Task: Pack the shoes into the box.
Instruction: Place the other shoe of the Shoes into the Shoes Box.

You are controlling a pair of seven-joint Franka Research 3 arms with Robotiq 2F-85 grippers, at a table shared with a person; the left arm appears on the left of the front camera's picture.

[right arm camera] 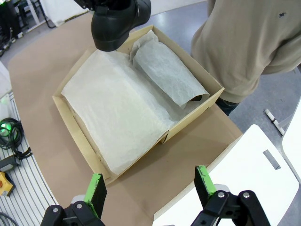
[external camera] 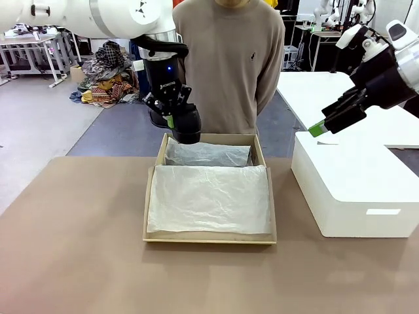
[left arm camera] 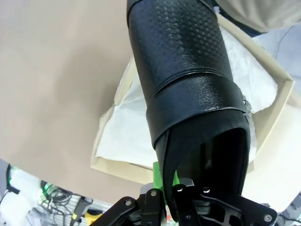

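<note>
Tissue paper point(external camera: 209, 196) lines the box point(external camera: 150, 209), which sits open at the centre of the front view on the brown table point(external camera: 78, 248). Just above the box's far left corner, the left gripper point(external camera: 171, 121) points down, its jaws closed on one black shoe point(external camera: 187, 127) held clear of the paper. A person point(external camera: 229, 59) stands behind the box at the top centre. At the right, the right gripper point(external camera: 319, 129) hangs over a large white box point(external camera: 353, 196).

Left wrist view — the shoe point(left arm camera: 188, 70) runs from the bottom edge up the middle of the frame, toe away. The left gripper point(left arm camera: 167, 186) pinches its rim at the heel end. The box point(left arm camera: 117, 167) and its tissue paper point(left arm camera: 127, 132) lie beneath.

Right wrist view — the right gripper point(right arm camera: 149, 183) stands at the bottom with its jaws wide and nothing between them. The box point(right arm camera: 195, 113) lies at the centre. A tissue-wrapped bundle point(right arm camera: 164, 70) with a dark tip lies along its far side. The shoe point(right arm camera: 117, 21) hangs at the upper left, over the box's corner.
</note>
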